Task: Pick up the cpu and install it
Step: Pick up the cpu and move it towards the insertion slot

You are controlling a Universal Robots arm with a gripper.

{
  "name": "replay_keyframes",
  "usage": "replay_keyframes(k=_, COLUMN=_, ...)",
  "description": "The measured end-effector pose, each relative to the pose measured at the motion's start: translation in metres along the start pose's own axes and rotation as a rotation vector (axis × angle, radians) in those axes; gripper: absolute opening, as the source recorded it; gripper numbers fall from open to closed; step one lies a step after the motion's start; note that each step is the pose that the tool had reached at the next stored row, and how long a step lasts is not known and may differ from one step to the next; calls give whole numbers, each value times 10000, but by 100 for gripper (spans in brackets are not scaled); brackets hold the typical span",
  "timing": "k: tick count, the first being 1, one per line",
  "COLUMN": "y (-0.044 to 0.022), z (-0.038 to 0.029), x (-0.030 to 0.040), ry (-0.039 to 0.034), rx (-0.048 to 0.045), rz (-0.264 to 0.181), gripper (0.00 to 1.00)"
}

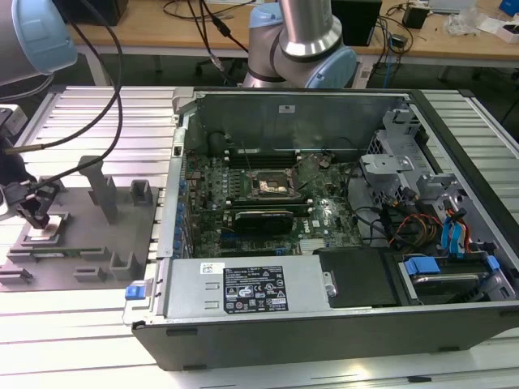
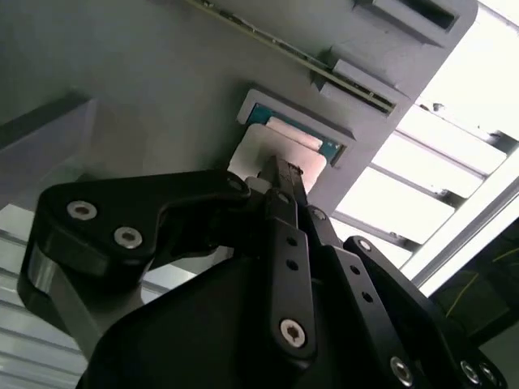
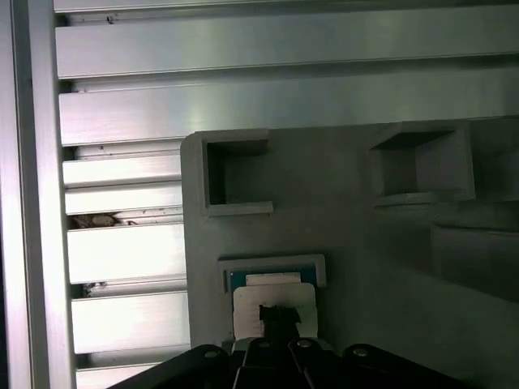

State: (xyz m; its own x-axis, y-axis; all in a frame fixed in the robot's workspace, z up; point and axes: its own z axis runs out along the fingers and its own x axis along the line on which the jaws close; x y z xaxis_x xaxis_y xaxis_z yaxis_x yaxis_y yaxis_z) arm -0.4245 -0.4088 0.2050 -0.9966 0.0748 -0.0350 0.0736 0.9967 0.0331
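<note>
Hand [image 2: 280,173] looks pinched shut on nothing just above the cpu [image 2: 253,154], at its nest in the grey fixture [image 1: 122,235], exterior view's left. You likely have a light, stiff, slick, fragile chip: grip edges only.

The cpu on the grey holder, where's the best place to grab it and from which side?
Take the cpu by two opposite thin edges, coming straight down from above. It lies flat, broad silver top up, in a recess of the grey holder, so the face likely gives no purchase. The gripper hangs right at it.
</note>
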Motion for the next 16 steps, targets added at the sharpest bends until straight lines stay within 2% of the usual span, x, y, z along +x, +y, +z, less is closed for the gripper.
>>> replay_keyframes(k=4, y=0, z=0, x=0, ry=0, rx=5, rz=0, gripper=11)
replay_keyframes(k=6, y=0, z=0, x=0, ry=-1, rx=8, rz=0, gripper=24)
replay_keyframes(k=7, y=0, z=0, x=0, ry=-1, rx=9, rz=0, gripper=24)
replay_keyframes(k=8, y=0, z=1, x=0, ry=-1, rx=11, rz=0, gripper=36)
replay_keyframes(k=9, y=0, z=1, x=1, ry=-1, rx=12, rz=0, gripper=42)
replay_keyframes(k=10, y=0, z=1, x=0, ry=-1, rx=13, rz=0, gripper=42)
replay_keyframes(k=12, y=0, z=1, x=0, ry=-1, rx=16, rz=0, gripper=54)
replay_keyframes(k=13, y=0, z=1, x=1, ry=-2, rx=17, rz=0, gripper=54)
replay_keyframes(k=14, y=0, z=2, x=0, ry=-2, rx=18, rz=0, gripper=60)
replay_keyframes(k=16, y=-1, z=37, x=1, ry=-3, rx=17, rz=0, gripper=60)
